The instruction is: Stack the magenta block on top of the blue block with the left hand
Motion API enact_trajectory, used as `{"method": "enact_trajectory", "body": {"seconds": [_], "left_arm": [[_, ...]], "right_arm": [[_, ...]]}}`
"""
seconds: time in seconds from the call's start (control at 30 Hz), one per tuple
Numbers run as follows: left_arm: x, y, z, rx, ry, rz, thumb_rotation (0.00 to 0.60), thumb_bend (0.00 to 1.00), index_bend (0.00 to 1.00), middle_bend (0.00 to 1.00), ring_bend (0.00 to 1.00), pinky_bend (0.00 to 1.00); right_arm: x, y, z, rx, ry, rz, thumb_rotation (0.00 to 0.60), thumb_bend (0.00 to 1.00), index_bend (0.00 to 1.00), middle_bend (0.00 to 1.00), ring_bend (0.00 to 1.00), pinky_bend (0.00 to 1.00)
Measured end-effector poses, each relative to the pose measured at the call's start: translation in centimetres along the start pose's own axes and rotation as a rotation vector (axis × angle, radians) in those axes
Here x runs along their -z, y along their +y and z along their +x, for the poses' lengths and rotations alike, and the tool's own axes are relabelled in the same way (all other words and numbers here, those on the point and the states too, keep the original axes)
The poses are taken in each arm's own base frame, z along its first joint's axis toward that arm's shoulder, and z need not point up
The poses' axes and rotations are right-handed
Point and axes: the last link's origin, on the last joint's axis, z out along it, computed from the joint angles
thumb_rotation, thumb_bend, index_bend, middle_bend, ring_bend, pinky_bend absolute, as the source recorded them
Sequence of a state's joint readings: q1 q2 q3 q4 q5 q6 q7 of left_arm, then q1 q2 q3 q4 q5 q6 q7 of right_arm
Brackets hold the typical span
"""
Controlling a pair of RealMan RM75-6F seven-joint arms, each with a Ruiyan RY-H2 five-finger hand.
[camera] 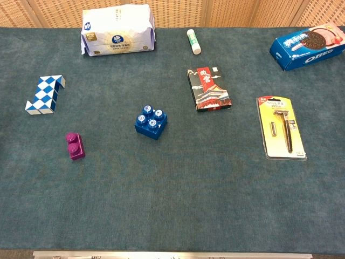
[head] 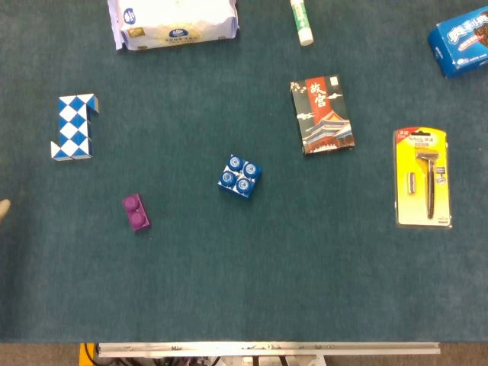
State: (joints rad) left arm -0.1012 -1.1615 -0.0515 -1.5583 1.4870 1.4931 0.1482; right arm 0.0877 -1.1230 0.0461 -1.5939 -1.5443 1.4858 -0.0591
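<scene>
magenta block (camera: 75, 146) lies free on the counter (camera: 178, 205), left of the blue block (camera: 151, 122), apart | judged light, rigid, slick plastic; long sides to be pinched | left-hand fingers (head: 4, 208): only a tip seen at frame edge, spread cannot be told, nothing seen held

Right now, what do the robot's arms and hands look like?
Almost nothing of them shows. In the head view a small, pale beige, rounded tip pokes in at the left edge, probably part of the left hand. No cables or markings can be seen. The right hand and both arms are outside both views.
</scene>
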Motion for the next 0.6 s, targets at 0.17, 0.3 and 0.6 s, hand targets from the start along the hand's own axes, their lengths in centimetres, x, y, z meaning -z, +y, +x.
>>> {"method": "enact_trajectory", "body": {"seconds": [0.17,0.3,0.6], "left_arm": [[0.2,-0.1,0.1,-0.003,0.004,0.007,0.600,0.11,0.39,0.35,0.29,0.51],[0.5,-0.1,0.1,-0.004,0.003,0.018,0.600,0.11,0.38,0.35,0.29,0.51],[0.8,1.7,-0.7,0.026,-0.023,-0.063,0.600,0.11,0.31,0.19,0.15,0.18]], "right_arm": [[-0.3,-0.2,-0.1,-0.004,0.005,0.016,0.600,0.00,0.00,0.06,0.00,0.27],[-0.6,-0.3,-0.3,-0.005,-0.007,0.024,0.600,0.00,0.00,0.06,0.00,0.27],[-0.4,0.0,0.2,-0.006,0.009,0.012,0.600,0.00,0.00,0.06,0.00,0.27]]}}
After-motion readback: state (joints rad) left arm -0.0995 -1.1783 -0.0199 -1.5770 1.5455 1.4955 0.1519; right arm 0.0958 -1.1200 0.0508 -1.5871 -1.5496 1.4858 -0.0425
